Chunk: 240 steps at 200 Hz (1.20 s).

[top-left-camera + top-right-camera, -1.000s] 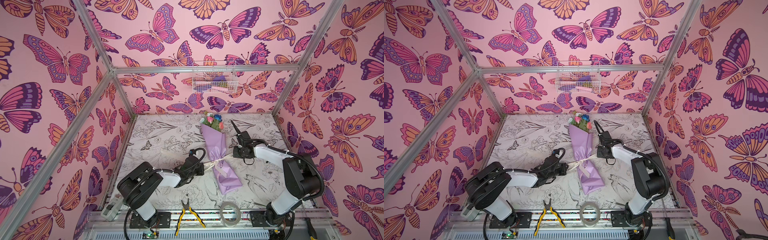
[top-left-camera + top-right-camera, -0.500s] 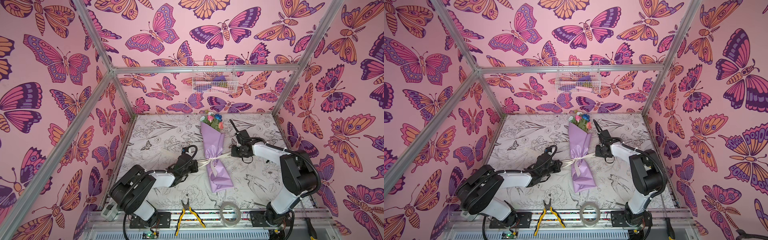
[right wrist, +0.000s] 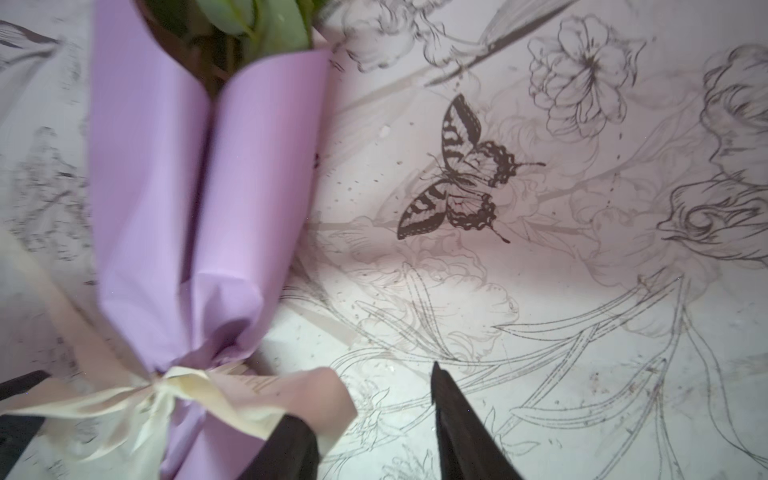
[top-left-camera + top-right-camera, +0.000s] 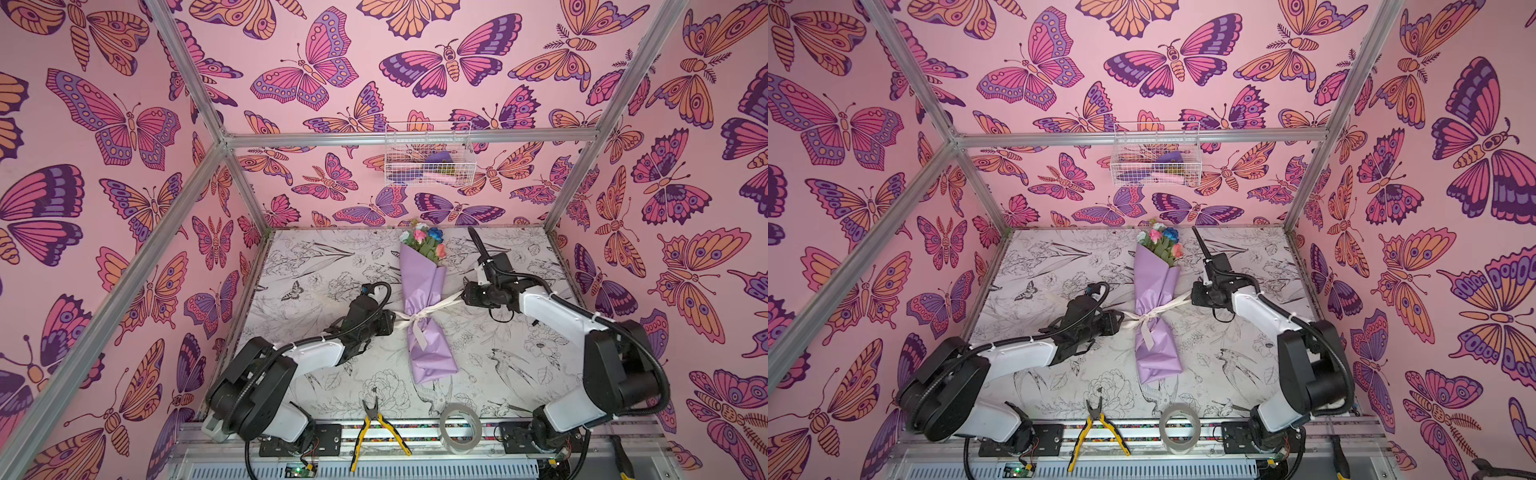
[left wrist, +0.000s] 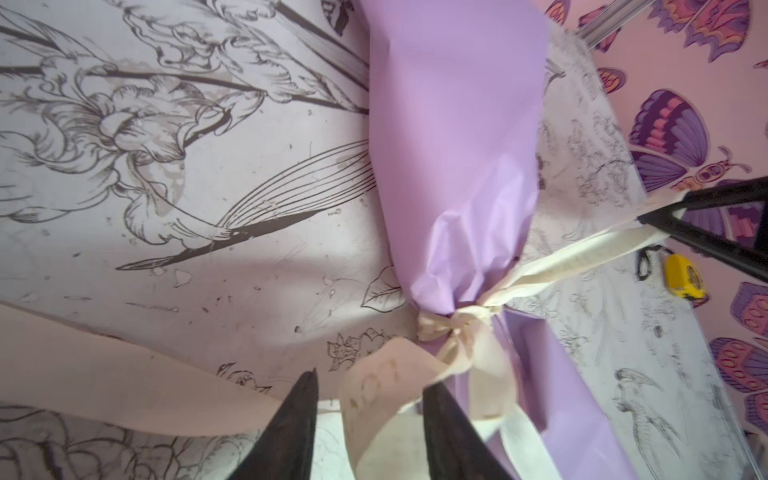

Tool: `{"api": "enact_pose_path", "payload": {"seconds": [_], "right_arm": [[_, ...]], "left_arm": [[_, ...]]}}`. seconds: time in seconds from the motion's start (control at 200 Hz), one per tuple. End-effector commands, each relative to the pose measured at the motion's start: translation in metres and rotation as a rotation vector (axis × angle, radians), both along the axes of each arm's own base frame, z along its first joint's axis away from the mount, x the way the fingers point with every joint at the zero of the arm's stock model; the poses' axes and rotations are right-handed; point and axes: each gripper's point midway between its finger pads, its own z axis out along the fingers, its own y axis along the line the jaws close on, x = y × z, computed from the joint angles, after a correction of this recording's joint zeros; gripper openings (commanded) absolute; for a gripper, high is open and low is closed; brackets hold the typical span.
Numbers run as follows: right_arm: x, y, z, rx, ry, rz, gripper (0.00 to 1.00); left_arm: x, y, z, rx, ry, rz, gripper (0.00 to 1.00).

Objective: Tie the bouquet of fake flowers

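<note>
On the middle of the table (image 4: 316, 266) lies the bouquet (image 4: 424, 286), a lilac paper cone. Its wide end points toward the back edge and its narrow end toward the front edge. Since a second ago the narrow end has swung a little leftward, so the cone lies straighter. The left gripper (image 5: 372, 378) has drawn back slightly from the paper.

A cream ribbon (image 4: 415, 318) is knotted round the cone's waist, its ends reaching out to both sides. The left gripper's jaws stand apart, with one ribbon end lying loose between them. The right gripper (image 3: 368, 390) also has its jaws apart. The other ribbon end drapes over one of its fingers, unclamped.

The table is covered in black-and-white line drawings of blooms, birds and butterflies. Pink walls (image 4: 124, 208) printed with large butterflies enclose it, edged by a metal frame (image 4: 291, 138).

Counted: one bouquet, one ribbon and two grippers. Five flowers (image 4: 426, 241) show at the wide end, with heads of white, pink, blue and coral. One wire basket (image 4: 428, 166) hangs on the back wall. One pair of yellow-handled pliers (image 4: 374, 415) and one tape roll (image 4: 459, 408) sit at the front edge.
</note>
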Motion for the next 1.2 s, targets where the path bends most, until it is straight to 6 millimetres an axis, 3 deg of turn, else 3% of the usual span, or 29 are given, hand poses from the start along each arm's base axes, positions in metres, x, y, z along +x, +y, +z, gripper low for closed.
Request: {"api": "enact_pose_path", "payload": {"seconds": [0.0,0.12,0.225,0.33,0.486,0.631,0.681,0.706,0.821,0.841,0.996,1.197], "right_arm": [[-0.016,-0.005,0.019,0.008,-0.023,0.020,0.50],[-0.020,-0.031,0.045,-0.070,-0.100,-0.064,0.53],[-0.020,-0.063,0.067,-0.169,-0.204,-0.181,0.56],[-0.021,-0.085,0.082,-0.235,-0.291,-0.251,0.69],[-0.022,-0.114,0.084,-0.277,-0.304,-0.354,0.74],[-0.015,-0.130,0.075,-0.332,-0.377,-0.351,0.86],[-0.014,-0.136,0.073,-0.369,-0.432,-0.362,0.92],[-0.014,-0.138,0.072,-0.388,-0.456,-0.362,1.00],[-0.014,-0.148,0.069,-0.470,-0.554,-0.365,0.99],[-0.014,-0.149,0.067,-0.487,-0.556,-0.365,0.99],[-0.012,-0.166,0.046,-0.561,-0.529,-0.390,0.99],[-0.006,-0.171,0.028,-0.538,-0.561,-0.392,0.99]], "left_arm": [[-0.007,0.004,0.032,-0.028,-0.041,-0.010,0.64],[-0.016,0.034,0.064,0.026,-0.110,0.072,0.79],[-0.023,0.080,0.084,0.139,-0.196,0.217,0.89],[-0.032,0.127,0.096,0.243,-0.279,0.374,0.93],[-0.044,0.183,0.106,0.394,-0.370,0.552,0.98],[-0.046,0.217,0.109,0.553,-0.422,0.634,1.00],[-0.044,0.224,0.107,0.610,-0.431,0.638,1.00],[-0.042,0.228,0.105,0.633,-0.434,0.635,1.00],[-0.032,0.231,0.094,0.678,-0.454,0.582,1.00],[-0.033,0.231,0.077,0.697,-0.430,0.556,1.00],[-0.020,0.227,0.049,0.657,-0.446,0.471,1.00],[0.001,0.221,0.030,0.584,-0.446,0.405,1.00]]}}
